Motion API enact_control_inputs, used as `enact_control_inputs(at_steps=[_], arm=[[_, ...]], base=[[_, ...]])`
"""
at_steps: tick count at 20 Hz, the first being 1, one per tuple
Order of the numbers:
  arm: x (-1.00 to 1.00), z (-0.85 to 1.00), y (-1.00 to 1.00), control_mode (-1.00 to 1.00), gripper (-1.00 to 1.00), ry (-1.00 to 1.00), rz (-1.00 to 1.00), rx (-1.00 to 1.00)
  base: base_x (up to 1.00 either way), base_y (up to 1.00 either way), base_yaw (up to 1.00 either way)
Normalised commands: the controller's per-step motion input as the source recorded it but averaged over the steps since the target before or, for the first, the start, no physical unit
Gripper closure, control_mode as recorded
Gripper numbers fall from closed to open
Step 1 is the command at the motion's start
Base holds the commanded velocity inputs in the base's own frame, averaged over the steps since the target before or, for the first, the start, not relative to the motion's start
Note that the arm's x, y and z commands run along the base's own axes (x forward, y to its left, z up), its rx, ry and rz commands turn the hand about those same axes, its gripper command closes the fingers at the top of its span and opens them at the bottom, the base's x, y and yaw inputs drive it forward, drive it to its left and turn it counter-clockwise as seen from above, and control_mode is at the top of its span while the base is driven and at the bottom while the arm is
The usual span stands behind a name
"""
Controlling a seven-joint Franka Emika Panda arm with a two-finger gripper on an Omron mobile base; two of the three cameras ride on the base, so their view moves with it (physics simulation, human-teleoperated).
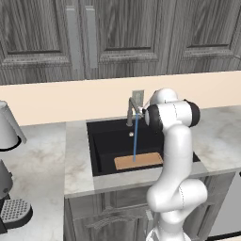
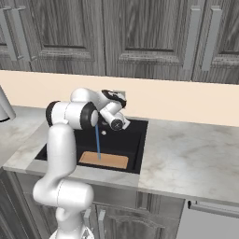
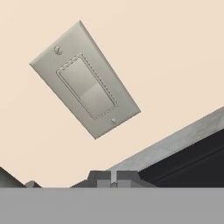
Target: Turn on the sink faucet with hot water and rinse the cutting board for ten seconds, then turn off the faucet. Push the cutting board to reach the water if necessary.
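The black sink [image 1: 106, 141] is set in the pale marble counter [image 1: 77, 160]. The grey faucet [image 1: 131, 111] stands at its back edge. Water [image 1: 135, 139] falls from it as a thin blue stream onto the tan cutting board [image 1: 139, 161], which lies flat at the basin's front. From the right, the water [image 2: 97, 142] lands on the cutting board [image 2: 103, 160] near its middle. My gripper [image 2: 110, 95] is up by the faucet's top and points at the wall. Its fingertips [image 3: 105, 177] are pressed together and hold nothing.
A grey wall switch plate [image 3: 85, 81] sits just behind the faucet. A grey kettle [image 1: 7, 127] stands on the counter at the left, above a dark appliance [image 1: 14, 212]. Dark wooden cabinets [image 2: 140, 32] hang above. Bare counter [image 2: 186, 149] stretches to the sink's right.
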Motion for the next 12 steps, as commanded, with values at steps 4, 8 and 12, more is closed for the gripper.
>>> enact_control_inputs(at_steps=[4, 8, 12], arm=[[0.00, 0.00, 0.00, -1.00, 1.00, 0.00, 0.00, 0.00], [0.00, 0.00, 0.00, -1.00, 1.00, 0.00, 0.00, 0.00], [0.00, 0.00, 0.00, -1.00, -1.00, 0.00, 0.00, 0.00]], base=[[0.00, 0.00, 0.00], [0.00, 0.00, 0.00], [0.00, 0.00, 0.00]])
